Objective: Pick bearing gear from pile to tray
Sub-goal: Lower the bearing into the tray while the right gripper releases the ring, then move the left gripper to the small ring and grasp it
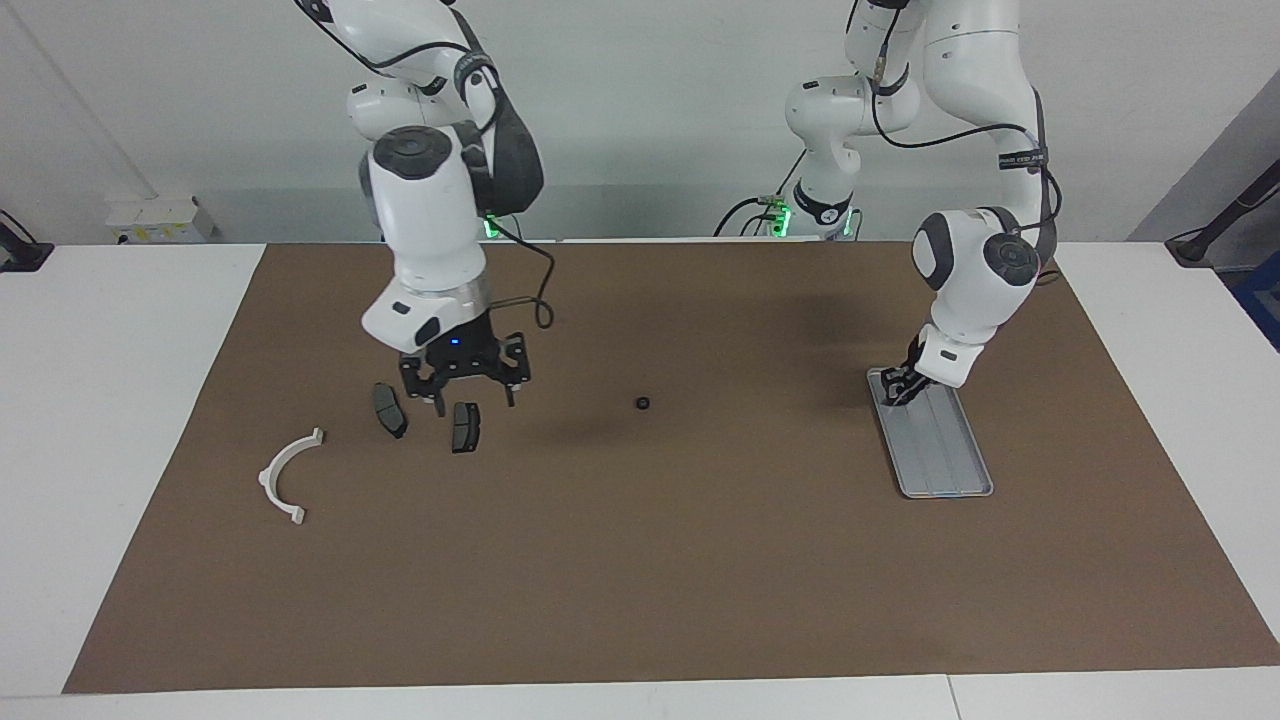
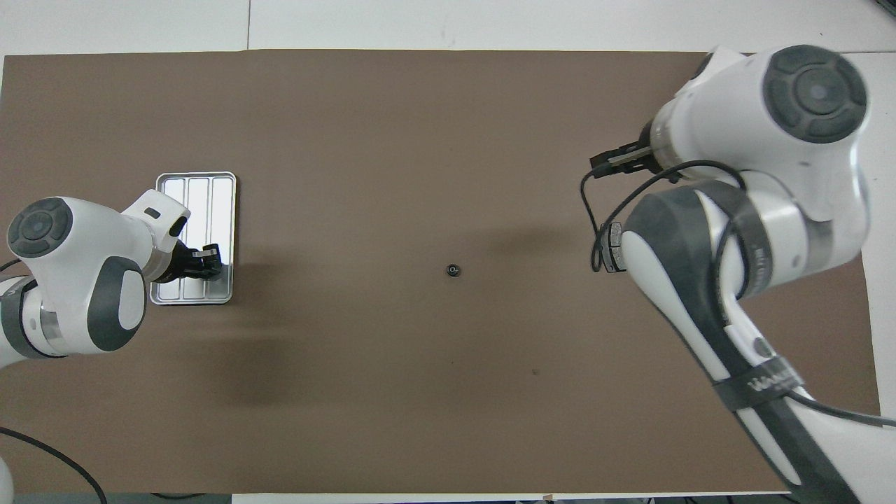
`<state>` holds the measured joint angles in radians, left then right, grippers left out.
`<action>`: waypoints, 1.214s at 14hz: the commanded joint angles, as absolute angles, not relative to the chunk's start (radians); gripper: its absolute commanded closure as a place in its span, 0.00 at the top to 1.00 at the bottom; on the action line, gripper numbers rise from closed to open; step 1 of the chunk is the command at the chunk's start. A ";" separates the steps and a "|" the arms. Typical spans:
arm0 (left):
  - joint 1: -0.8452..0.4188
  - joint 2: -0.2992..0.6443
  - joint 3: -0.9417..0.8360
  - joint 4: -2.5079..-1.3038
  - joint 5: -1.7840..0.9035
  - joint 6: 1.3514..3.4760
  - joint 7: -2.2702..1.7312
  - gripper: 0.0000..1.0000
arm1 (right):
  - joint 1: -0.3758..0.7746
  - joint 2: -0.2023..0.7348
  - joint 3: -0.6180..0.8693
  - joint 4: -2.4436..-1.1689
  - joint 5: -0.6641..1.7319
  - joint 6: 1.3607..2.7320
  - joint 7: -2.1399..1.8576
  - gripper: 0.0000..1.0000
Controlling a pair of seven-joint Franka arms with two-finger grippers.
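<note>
The small black bearing gear [image 1: 643,404] lay alone on the brown mat [image 1: 640,560] at mid-table, between the pile and the tray, touching neither gripper. The right gripper [image 1: 464,388] hung above the two dark grey brake-pad plates [image 1: 465,426], its fingers spread wide and empty; the white arc bracket [image 1: 287,475] lay well apart from them toward the right arm's end of the table. In the overhead view the right arm's bulk hid most of that pile, and only the edge of one plate showed.

The left gripper [image 1: 900,385] sat low over the end of the silver tray [image 1: 950,470] nearest the robots, its fingertips partly apart; they most likely pinched something I could not make out, and nothing else was visible in the tray.

By my reading the step in hand was the transfer of the gear across the table: it sat at a midway spot, not yet in the tray. The next move would call for the left gripper to open and let go over the tray, lift off, come down squarely over so small a round piece and close gently, since it could roll or skid aside
</note>
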<state>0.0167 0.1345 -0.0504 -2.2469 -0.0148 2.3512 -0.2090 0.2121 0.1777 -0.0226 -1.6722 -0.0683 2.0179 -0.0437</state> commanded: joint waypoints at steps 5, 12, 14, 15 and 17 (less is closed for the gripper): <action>0.006 0.123 -0.041 -2.269 -0.006 2.372 -0.210 0.57 | 0.040 0.005 -0.023 -1.669 -0.053 1.757 -0.174 1.00; -0.018 0.179 -0.046 -2.022 -0.015 2.172 -0.297 0.54 | 0.005 -0.061 -0.031 -1.600 -0.003 1.531 -0.109 1.00; -0.098 0.183 -0.044 -2.006 -0.015 2.180 -0.426 0.54 | -0.003 -0.067 -0.031 -1.611 0.000 1.532 -0.084 1.00; -0.136 0.183 -0.044 -1.997 -0.015 2.183 -0.495 0.54 | -0.003 -0.074 -0.029 -1.620 0.000 1.535 -0.075 1.00; -0.214 0.204 -0.044 -1.953 -0.015 2.162 -0.616 0.55 | 0.002 -0.075 -0.029 -1.623 0.000 1.531 -0.049 1.00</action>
